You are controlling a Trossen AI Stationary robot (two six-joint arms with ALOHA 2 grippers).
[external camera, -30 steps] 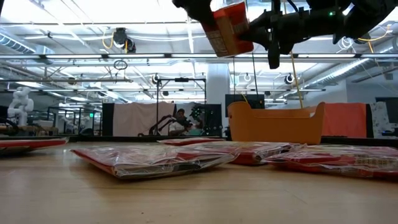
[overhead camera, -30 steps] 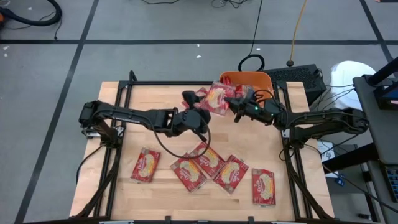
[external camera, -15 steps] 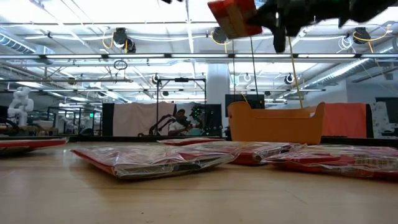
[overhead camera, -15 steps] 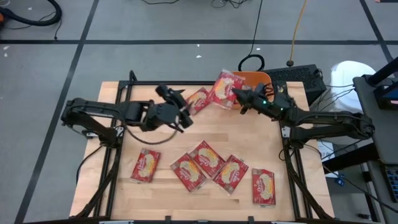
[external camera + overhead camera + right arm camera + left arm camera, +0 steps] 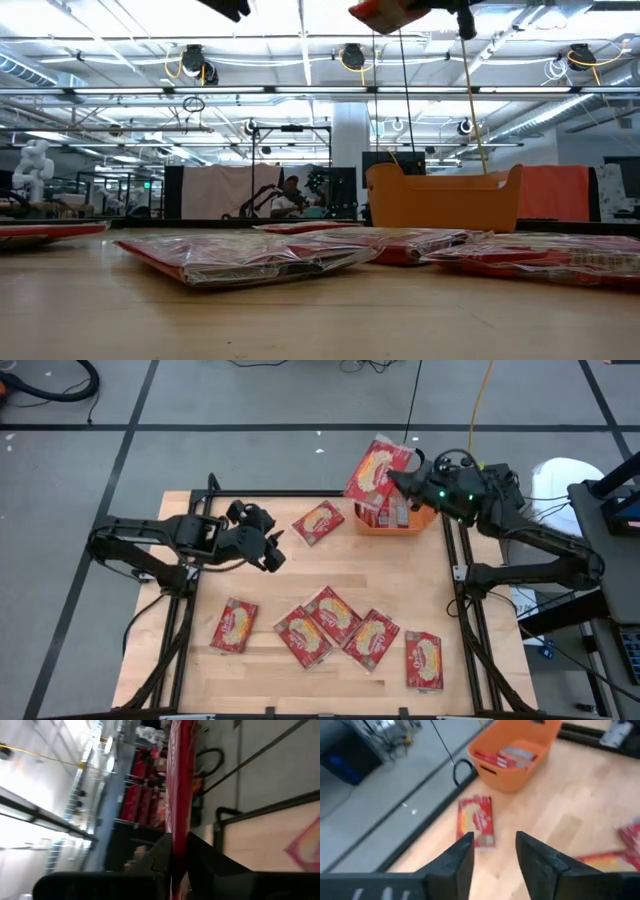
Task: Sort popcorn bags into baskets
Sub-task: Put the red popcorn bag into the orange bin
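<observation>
The right gripper point(image 5: 405, 485) pinches one popcorn bag point(image 5: 378, 470) by an edge, carrying it above the orange basket point(image 5: 398, 521) so a release would probably drop it inside, where other packets stand. The bag's long axis seems to run across the fingers. The left gripper point(image 5: 268, 550), empty with jaws parted, faces a loose bag point(image 5: 318, 522) ahead, lying flat just beside the basket.

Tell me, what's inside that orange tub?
Inside the orange tub, red popcorn bags stand on edge. From above, the bag in the right gripper covers part of the tub, so no full count.
</observation>
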